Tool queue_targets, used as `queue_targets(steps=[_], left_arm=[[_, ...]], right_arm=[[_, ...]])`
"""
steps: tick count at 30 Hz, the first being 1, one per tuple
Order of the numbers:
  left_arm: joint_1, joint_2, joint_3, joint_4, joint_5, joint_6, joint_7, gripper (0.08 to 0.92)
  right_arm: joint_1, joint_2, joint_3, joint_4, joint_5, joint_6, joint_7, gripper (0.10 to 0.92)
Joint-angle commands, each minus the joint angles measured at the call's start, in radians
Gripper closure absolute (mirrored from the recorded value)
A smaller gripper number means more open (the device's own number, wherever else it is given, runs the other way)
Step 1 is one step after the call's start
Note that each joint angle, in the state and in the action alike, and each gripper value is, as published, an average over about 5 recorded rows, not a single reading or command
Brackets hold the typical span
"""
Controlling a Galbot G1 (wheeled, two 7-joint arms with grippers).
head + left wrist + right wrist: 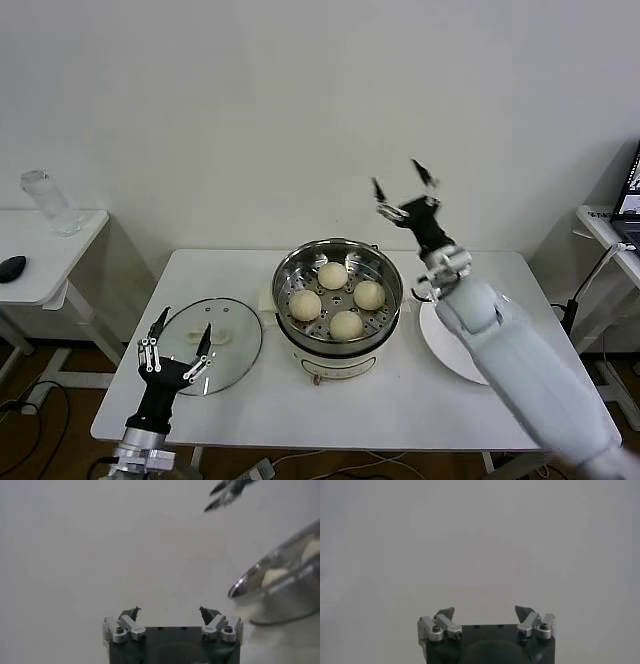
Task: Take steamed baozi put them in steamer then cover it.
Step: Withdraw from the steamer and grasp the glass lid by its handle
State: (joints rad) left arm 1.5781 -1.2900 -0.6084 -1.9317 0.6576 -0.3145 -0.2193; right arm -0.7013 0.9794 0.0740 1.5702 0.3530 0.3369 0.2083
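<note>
Head view: white table (250,400) against a plain white wall (250,120).

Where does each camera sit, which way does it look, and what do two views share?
Head view: high on the robot, looking down at the table, steamer, cover; both arms show.
Left wrist view: behind the open left tool, facing the wall; the steamer edges in.
Right wrist view: behind the open right tool, facing bare wall.
Shared: head and left wrist views both show the steamer and the right tool.
</note>
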Motion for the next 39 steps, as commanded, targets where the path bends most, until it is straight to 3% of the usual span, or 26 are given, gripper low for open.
queue_targets(steps=[1,13,39], left_arm=[[-0.015,0.019,-0.052,0.131,0.508,0.126,-0.035,0.177],[-0.110,0.004,-0.009,0.273,0.729,0.177,-0.115,0.177],[-0.346,-0.015,0.077,0.503,0.708,0.204,-0.091,0.177]], right_arm=[[-0.515,0.097,0.437,0.115,-0.027,0.053,0.065,0.203],[-0.608,0.166,0.455,0.152,-0.054,0.027,0.016,0.203],[-0.662,0.201,0.495,0.071,-0.079,0.062,-0.016,0.203]])
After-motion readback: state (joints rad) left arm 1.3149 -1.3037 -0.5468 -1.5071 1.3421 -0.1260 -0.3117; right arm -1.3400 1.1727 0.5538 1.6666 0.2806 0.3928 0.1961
